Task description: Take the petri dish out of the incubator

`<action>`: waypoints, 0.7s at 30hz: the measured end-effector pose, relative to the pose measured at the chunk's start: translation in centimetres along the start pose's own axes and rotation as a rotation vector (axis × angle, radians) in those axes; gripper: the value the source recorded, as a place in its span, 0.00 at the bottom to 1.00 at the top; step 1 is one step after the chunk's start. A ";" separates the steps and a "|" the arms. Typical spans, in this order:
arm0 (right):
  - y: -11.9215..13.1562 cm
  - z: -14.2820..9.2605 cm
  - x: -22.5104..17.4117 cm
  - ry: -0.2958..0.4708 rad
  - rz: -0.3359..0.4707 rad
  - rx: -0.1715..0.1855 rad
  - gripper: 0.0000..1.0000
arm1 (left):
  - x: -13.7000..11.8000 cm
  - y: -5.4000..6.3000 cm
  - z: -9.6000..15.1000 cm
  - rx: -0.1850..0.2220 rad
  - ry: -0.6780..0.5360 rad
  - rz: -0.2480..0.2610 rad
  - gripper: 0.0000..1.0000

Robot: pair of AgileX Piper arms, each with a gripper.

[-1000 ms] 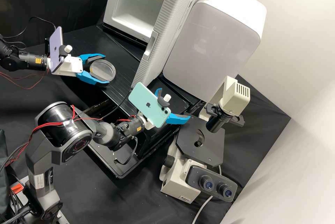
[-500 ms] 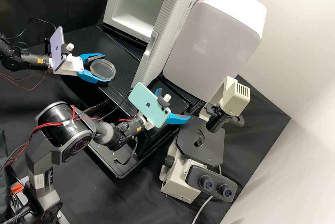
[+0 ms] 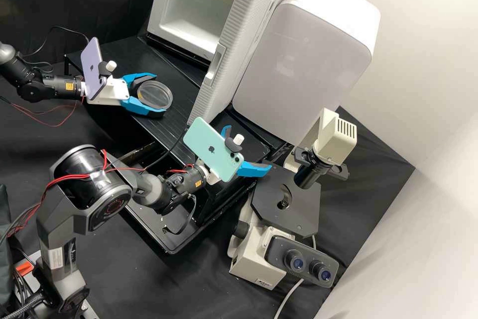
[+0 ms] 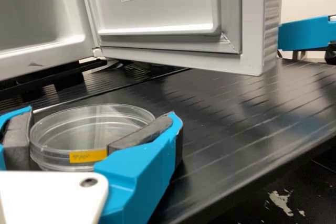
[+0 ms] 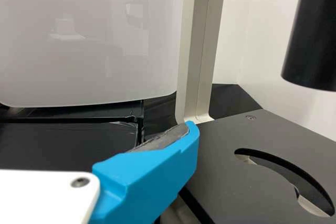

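The petri dish [image 3: 155, 94] [image 4: 86, 135] is already outside the incubator [image 3: 194, 10]. It sits level between the blue fingers [image 4: 142, 156] of the left gripper [image 3: 158, 96] [image 4: 92, 129], which are clamped on its rim from both sides. It is clear and lidded, with a small yellow label [image 4: 87, 156] on its side wall. The dish is low over the black ribbed counter [image 3: 174, 127] [image 4: 252, 108], in front of the incubator and out to the side of the open door [image 3: 239, 35] [image 4: 173, 19]. Whether its base touches the counter I cannot tell.

The incubator's chamber stands open, and the part of it in view holds nothing else.

The right gripper [image 3: 256, 168] hangs well apart from the dish, near the foot of the door and just beside the stage of the microscope [image 3: 284, 209]. It carries nothing that I can see, and its fingers are wide apart.

By my reading, the main part of the task is done: the dish is out of the chamber and past the door. What seems left is to rest it flat on the counter, let it go and draw the arm away. The door is also open, if closing it counts as part of the job.
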 end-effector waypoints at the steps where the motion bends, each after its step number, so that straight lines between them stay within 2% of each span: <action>1: 0.0 0.0 0.0 0.000 0.000 0.000 1.00 | 0.1 0.0 -0.1 0.000 0.003 0.002 0.00; 6: 0.0 0.0 0.0 0.000 0.000 0.000 1.00 | 0.4 -0.3 -0.3 0.003 0.009 0.009 0.00; 9: 0.0 0.0 0.0 0.000 0.000 0.000 1.00 | 0.5 -0.3 -0.3 -0.018 0.010 0.010 0.00; 10: 0.0 0.0 0.0 0.000 0.000 0.000 1.00 | 0.6 -0.3 -0.3 -0.018 0.009 0.013 1.00; 13: 0.0 0.0 0.0 0.000 0.000 0.000 1.00 | 0.6 -0.3 -0.3 -0.029 0.009 0.012 1.00; 21: 0.0 0.0 0.0 0.000 0.000 0.000 1.00 | 0.6 -0.3 -0.3 -0.021 0.009 0.012 1.00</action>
